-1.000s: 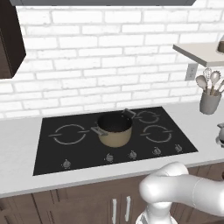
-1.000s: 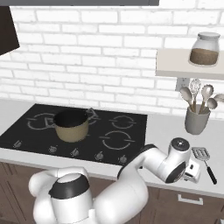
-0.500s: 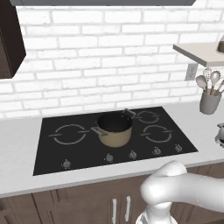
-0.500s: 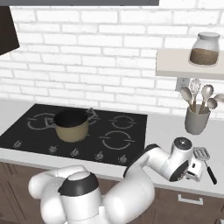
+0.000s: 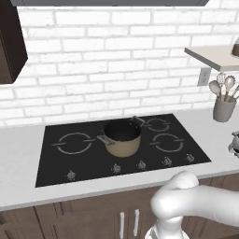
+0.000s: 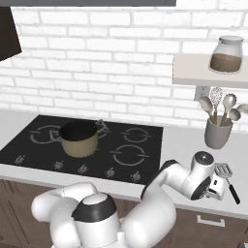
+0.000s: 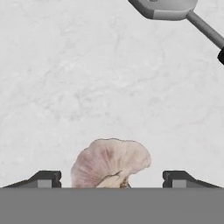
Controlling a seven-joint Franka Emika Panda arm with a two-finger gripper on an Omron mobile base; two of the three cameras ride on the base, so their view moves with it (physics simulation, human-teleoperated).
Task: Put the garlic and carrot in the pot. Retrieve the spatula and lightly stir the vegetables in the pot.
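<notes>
no readable text, labels or numbers anywhere (the hob knobs (image 5: 116, 168) carry no legible marks).

In the hand view the garlic (image 7: 110, 162) is cut off below by the picture's lower part, so its underside and its contact with the worktop (image 7: 87, 78) cannot be seen. The spatula (image 7: 175, 11) is cut by the top and right edges; its slots are mostly out of view there. In the right base view the end effector (image 6: 216, 186) is mostly hidden behind the arm's wrist. The inside of the pot (image 6: 78, 138) is too dark to read.
</notes>
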